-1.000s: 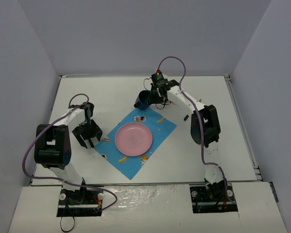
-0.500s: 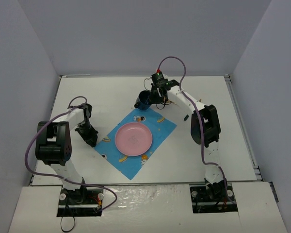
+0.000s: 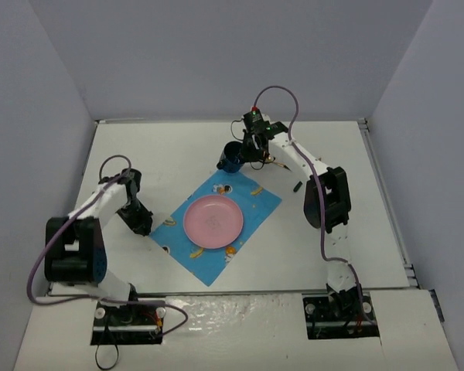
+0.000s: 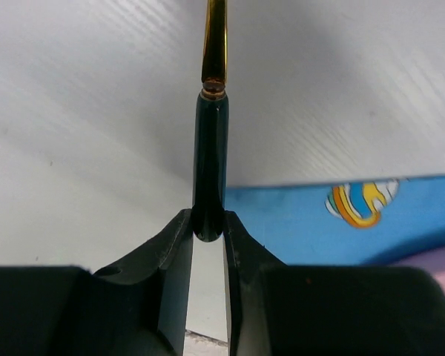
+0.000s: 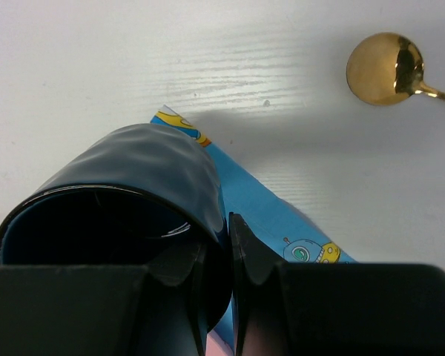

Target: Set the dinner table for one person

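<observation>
Nearest the arm bases, the blue mat [image 3: 255, 202] lies on the white dinner table [image 3: 356, 201], which spreads well beyond it on every side but the near one, and a pink plate [image 3: 213, 221] sits in the mat's middle. Just off the mat's left edge, the left gripper [image 4: 208, 222] has its fingers pinched on the dark handle of a slim utensil [image 4: 210, 148] whose gold stem points away. Whether it is a fork or a knife is cut off from view. At the mat's far corner, the right gripper [image 5: 221, 245] is clamped on the wall of a dark blue cup [image 5: 133, 170], one finger inside and one outside. A gold spoon [image 5: 386, 68] lies on bare table beyond that corner.

The step in hand looks like placing cutlery and the cup around the mat. Next, the utensil wants laying parallel to the mat's left edge. The cup needs setting upright by the far corner before release.
</observation>
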